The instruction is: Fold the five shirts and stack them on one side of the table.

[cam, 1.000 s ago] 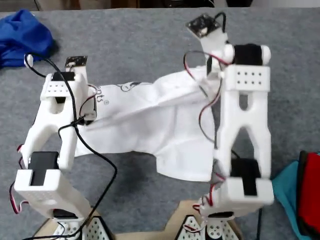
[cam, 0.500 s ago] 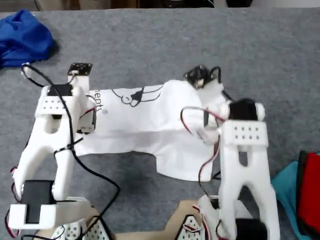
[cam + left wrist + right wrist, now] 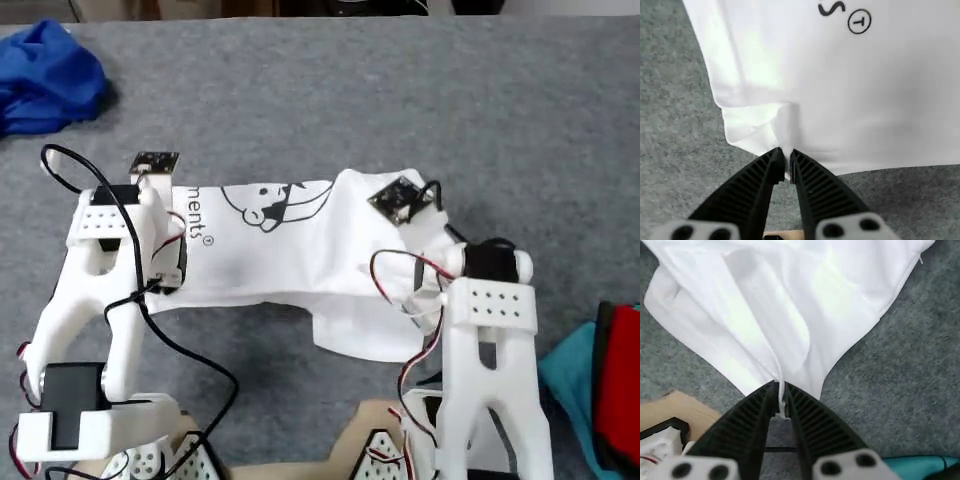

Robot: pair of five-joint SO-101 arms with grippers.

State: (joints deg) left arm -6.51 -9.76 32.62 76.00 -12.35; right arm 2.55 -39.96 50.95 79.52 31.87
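A white shirt (image 3: 290, 245) with black print lies across the middle of the grey table (image 3: 330, 90), partly folded, print side up. My left gripper (image 3: 785, 162) is shut on a bunched bit of its edge, at the shirt's left end in the high view. My right gripper (image 3: 780, 397) is shut on a fold of the same white shirt (image 3: 790, 305) at its right end, where layers of cloth hang loose. The print (image 3: 859, 21) shows in the left wrist view.
A crumpled blue shirt (image 3: 45, 75) lies at the far left corner. A teal shirt (image 3: 575, 385) and a red one (image 3: 620, 370) sit at the near right edge. A tan base board (image 3: 365, 440) is at the front between the arms.
Both arms have drawn back toward the near edge with the white shirt in their grip. The lifted cloth has come down over the rest, and the print now faces up.
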